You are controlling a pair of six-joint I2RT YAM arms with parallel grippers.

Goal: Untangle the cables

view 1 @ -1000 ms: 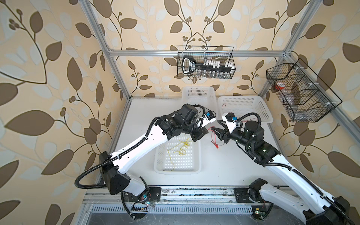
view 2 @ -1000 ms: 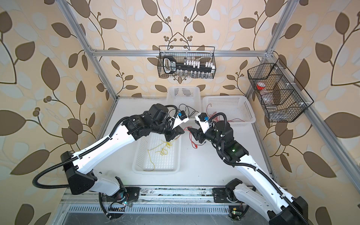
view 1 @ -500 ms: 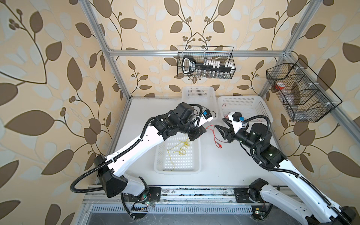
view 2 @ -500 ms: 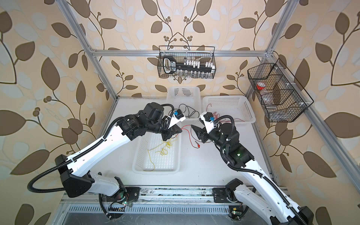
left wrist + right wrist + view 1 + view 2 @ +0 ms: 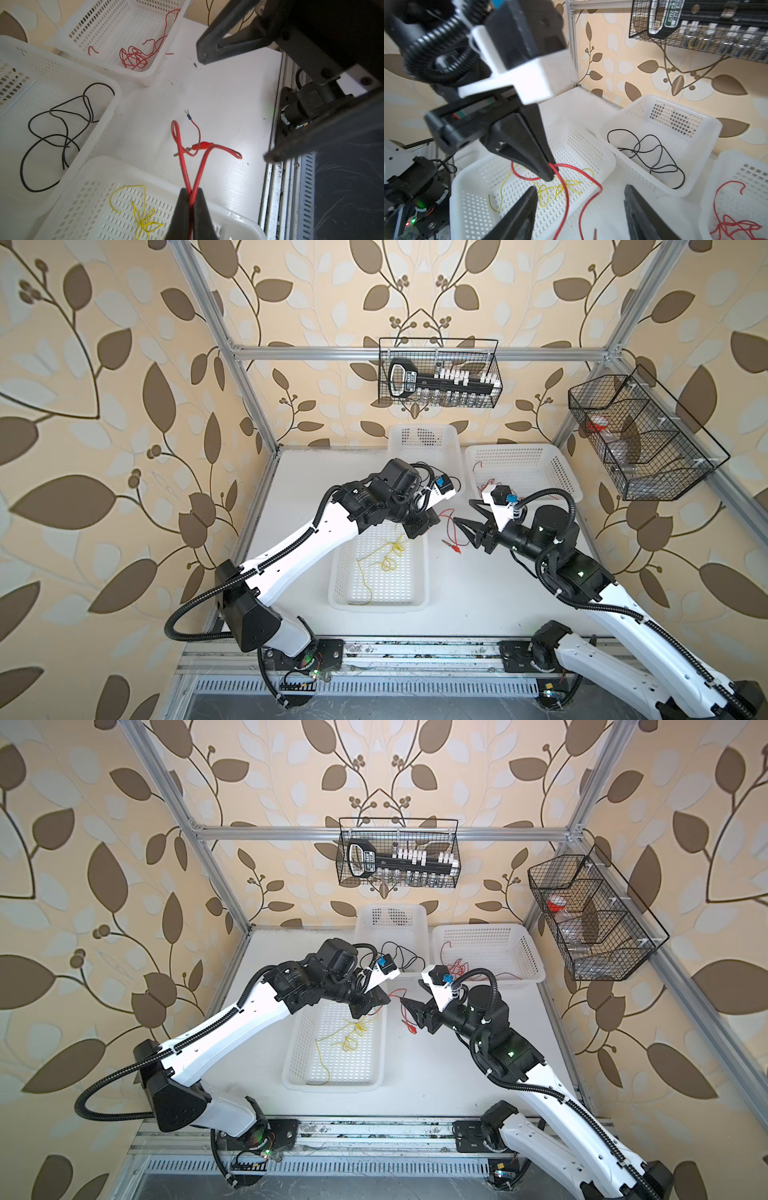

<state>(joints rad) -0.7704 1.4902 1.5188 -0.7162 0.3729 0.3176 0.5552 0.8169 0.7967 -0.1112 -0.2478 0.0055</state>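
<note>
My left gripper point(image 5: 190, 194) is shut on a doubled red cable point(image 5: 180, 145), just over the far rim of the front tray point(image 5: 338, 572). The cable's loops and a red clip point(image 5: 202, 145) lie on the table beyond the fingertips. My right gripper point(image 5: 579, 187) stands open a little to the right of the left gripper point(image 5: 417, 529), and the red cable point(image 5: 566, 199) hangs in front of it, untouched. A yellow cable point(image 5: 388, 558) lies in the front tray. A black cable point(image 5: 652, 153) lies in the back middle basket, and a red tangle point(image 5: 133, 58) in the back right basket.
The three white containers are a low tray point(image 5: 291, 1065) in front, a basket point(image 5: 365, 923) at the back middle and a basket point(image 5: 523, 952) at the back right. Two black wire baskets hang on the back wall point(image 5: 440, 377) and the right wall point(image 5: 640, 435).
My right gripper is still in about the same place, beside the left gripper, and its jaws still stand open. The left gripper keeps the red cable and has shifted slightly left.
</note>
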